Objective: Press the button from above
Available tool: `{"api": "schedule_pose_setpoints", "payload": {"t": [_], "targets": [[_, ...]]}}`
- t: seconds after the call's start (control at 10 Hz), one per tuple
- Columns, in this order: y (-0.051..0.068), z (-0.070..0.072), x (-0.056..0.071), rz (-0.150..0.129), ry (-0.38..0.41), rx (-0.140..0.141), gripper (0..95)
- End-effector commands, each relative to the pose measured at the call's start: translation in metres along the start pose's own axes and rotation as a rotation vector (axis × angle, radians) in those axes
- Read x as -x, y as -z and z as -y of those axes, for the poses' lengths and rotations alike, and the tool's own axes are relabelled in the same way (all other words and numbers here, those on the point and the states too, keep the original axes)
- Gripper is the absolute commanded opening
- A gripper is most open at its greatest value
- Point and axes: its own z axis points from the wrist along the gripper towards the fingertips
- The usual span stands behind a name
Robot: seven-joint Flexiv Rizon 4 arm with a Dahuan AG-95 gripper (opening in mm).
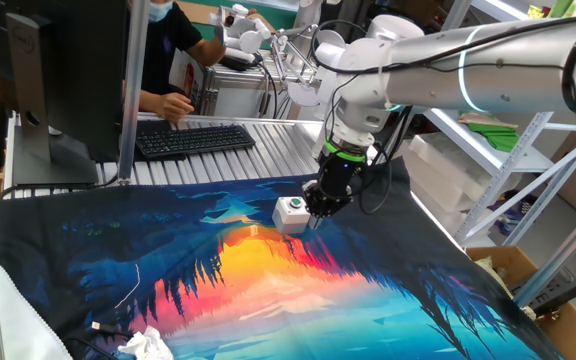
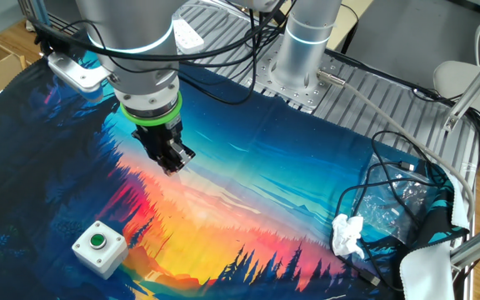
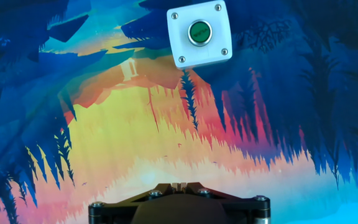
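The button [image 2: 99,247] is a small white box with a round green cap, and it stands on the colourful printed cloth [image 2: 248,208]. It also shows in both fixed views [image 1: 290,211] and at the top of the hand view [image 3: 199,33]. My gripper [image 2: 173,164] hangs above the cloth, off to one side of the button and not touching it. In the hand view the fingertips [image 3: 179,185] meet with no gap and hold nothing. In one fixed view the gripper [image 1: 320,207] appears just right of the box.
A crumpled white tissue [image 2: 348,235], cables and a clear plastic bag [image 2: 398,200] lie at one cloth edge. A keyboard [image 1: 193,138], a monitor [image 1: 53,70] and a seated person [image 1: 173,50] are beyond the cloth. The arm's base [image 2: 298,67] stands on the slatted table.
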Motion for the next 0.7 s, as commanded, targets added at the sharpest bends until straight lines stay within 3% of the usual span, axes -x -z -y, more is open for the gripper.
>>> {"api": "schedule_pose_setpoints", "payload": {"t": [0.1, 0.7], "targets": [[0.0006, 0.0003, -0.0006, 0.002, 0.004, -0.001, 0.0], [0.0001, -0.0001, -0.0004, -0.006, 0.002, -0.005, 0.0]]}}
